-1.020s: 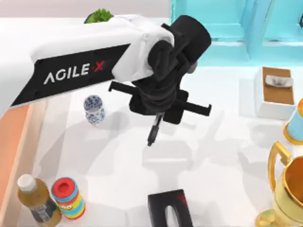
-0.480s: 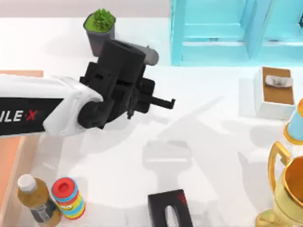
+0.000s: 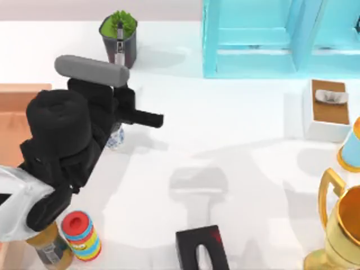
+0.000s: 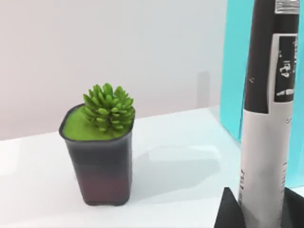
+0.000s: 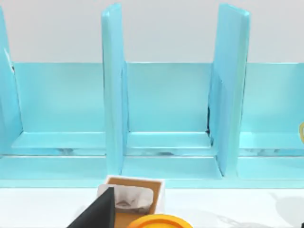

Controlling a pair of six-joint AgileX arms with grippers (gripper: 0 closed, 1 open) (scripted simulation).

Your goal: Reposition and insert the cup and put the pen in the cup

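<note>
Fingers of the left gripper are clenched on the pen, which stands upright between them, its grey label band low on the barrel and the black part above. In the top view the pen's end pokes up past the gripper, in front of the potted plant. The left arm reaches in from the table's left side, and its black wrist covers most of the cup, of which a blue-patterned sliver shows at the wrist's right edge on the white table.

From the left wrist view, the plant pot stands a little apart from the pen, with a pale blue shelf edge behind the barrel.

Farther out, a tea bottle and a striped can stand near the front left of the table. A black box sits at the front centre. A white box with a brown top, a light-blue cup and a gold trophy line the right side. The blue shelf runs along the back.

The right gripper's dark finger shows in its wrist view, facing the shelf compartments; I cannot tell whether it is open or closed.
</note>
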